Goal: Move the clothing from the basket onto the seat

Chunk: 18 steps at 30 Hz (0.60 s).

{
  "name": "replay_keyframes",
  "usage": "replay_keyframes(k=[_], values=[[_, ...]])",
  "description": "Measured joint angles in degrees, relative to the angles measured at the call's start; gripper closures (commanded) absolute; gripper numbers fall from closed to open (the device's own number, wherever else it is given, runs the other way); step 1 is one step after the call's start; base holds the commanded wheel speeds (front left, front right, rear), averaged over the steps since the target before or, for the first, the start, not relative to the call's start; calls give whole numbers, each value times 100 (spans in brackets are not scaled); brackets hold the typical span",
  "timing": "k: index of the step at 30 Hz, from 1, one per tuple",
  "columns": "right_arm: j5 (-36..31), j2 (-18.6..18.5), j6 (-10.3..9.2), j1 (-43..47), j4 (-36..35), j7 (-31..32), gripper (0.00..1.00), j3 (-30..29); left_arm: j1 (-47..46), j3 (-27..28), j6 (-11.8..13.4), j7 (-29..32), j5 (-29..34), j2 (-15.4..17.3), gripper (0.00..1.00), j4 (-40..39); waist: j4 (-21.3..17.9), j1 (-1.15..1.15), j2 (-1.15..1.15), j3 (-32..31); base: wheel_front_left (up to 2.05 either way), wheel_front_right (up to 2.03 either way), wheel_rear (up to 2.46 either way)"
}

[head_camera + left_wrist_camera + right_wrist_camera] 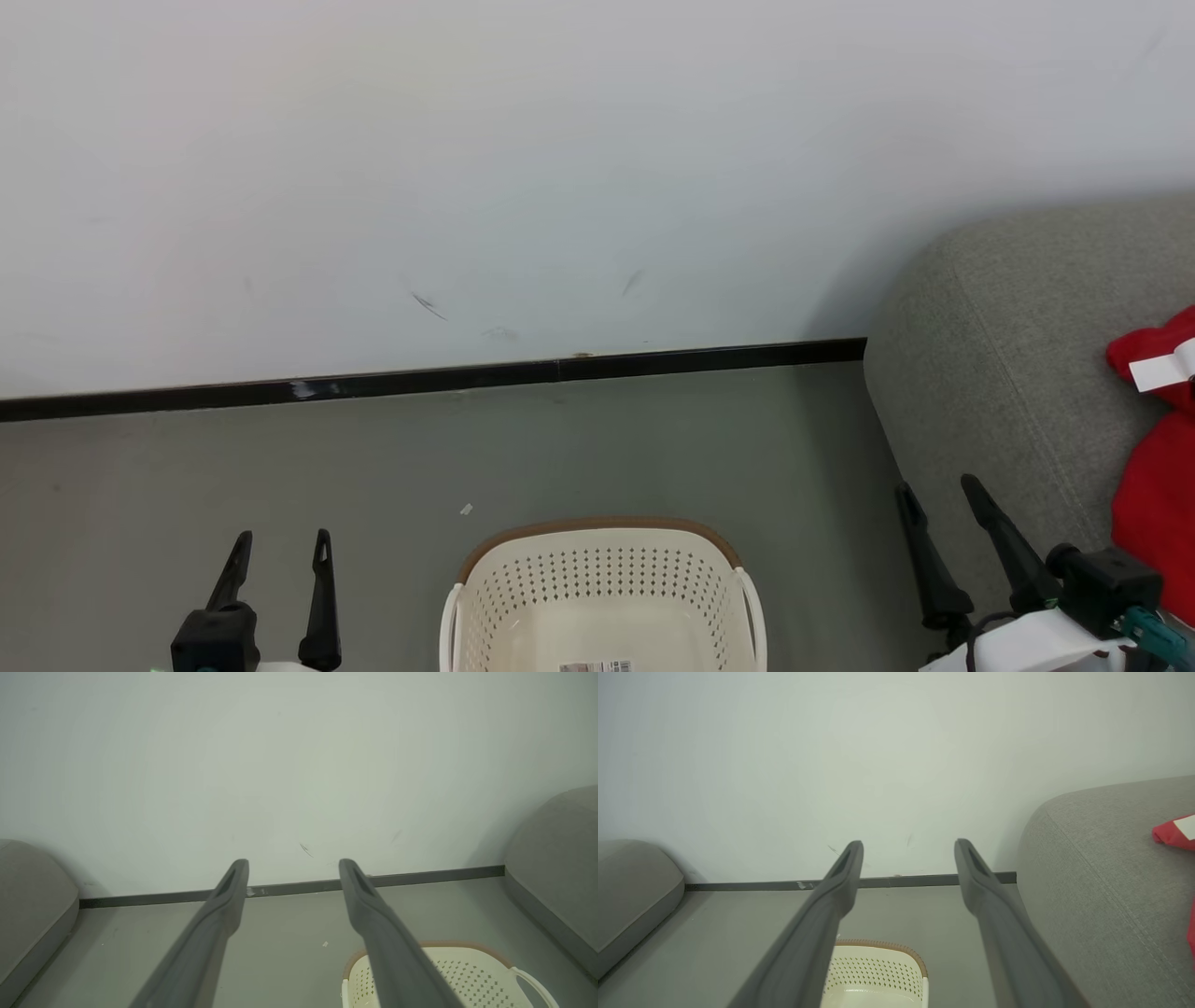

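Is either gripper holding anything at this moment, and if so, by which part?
Nothing is held. The left gripper and right gripper both stand open and empty; the red clothing lies on the seat.

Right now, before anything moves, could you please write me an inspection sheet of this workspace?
Surface: grey floor; the basket stands on it.
Job's things: basket, no garment in the part in view, paper label inside; red clothing lies on the grey sofa.
Clutter: one small white scrap on the floor beyond the basket.
Grippers: left gripper open, holding nothing; right gripper open, holding nothing, beside the sofa.
Cables: dark cable and teal connector at the right wrist.
Surroundings: white wall with scuff marks, black baseboard; second grey cushion at the left.
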Motion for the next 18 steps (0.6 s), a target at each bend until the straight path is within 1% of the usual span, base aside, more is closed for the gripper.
replay_keyframes(k=[13, 18], values=[[18, 3, 0, 1, -34, 0, 0, -98, -100, -2, 2, 0, 92, -38, 0, 79, 22, 0, 0, 54, 0, 0, 0], [55, 3, 0, 1, -35, 0, 0, -108, -143, 32, 42, 0, 159, -54, 0, 55, 29, 0, 0, 69, 0, 0, 0]])
